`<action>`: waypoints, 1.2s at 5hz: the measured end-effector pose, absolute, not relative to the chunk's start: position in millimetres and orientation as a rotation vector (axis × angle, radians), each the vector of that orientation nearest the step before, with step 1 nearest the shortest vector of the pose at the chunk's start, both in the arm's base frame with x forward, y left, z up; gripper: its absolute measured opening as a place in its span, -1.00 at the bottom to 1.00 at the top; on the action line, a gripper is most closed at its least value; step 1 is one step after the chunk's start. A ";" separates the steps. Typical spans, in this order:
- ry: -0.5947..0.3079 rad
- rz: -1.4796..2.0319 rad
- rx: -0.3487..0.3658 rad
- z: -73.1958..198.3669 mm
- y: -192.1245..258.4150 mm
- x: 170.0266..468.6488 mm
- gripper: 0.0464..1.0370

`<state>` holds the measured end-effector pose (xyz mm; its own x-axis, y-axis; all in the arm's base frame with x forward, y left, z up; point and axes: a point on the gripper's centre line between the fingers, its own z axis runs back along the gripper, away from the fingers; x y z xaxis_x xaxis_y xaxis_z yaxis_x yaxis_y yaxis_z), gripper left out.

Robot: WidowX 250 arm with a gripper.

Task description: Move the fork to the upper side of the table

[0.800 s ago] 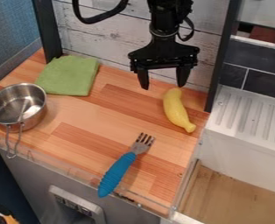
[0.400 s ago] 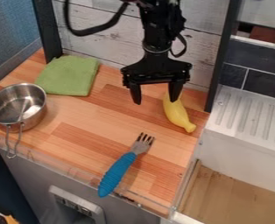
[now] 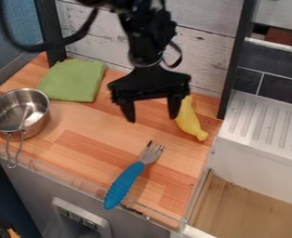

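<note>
fork [image 3: 129, 176] (blue-handled) lies apart from the tool [image 3: 152, 119], nearer the camera.

we count one fork [image 3: 128, 181], one banana [image 3: 189, 122], one metal pot [image 3: 16, 114], one green cloth [image 3: 72, 80] and one black gripper [image 3: 153, 116] over one wooden counter [image 3: 80, 135].

A toy kitchen: a wooden counter [image 3: 80, 135] holds a metal pot [image 3: 40, 122] at nine o'clock and a fork [image 3: 123, 181] towards six. Dark wall tiles [image 3: 260, 56] sit at two, a ridged white drainboard [image 3: 266, 121] at three, a white-walled sink [image 3: 254, 172] at four.
</note>
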<state>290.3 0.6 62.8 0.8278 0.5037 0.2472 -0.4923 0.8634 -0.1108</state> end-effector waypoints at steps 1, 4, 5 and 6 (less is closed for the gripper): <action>-0.279 0.426 -0.017 49.1 -11.6 272.0 0.93; -0.255 0.248 0.044 23.1 -26.4 247.5 0.93; -0.230 0.253 0.067 16.0 -23.1 242.6 0.93; -0.209 0.257 0.097 11.8 -18.7 239.8 0.93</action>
<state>239.8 -18.7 11.8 0.9456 0.2418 0.2176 -0.2619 0.9627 0.0683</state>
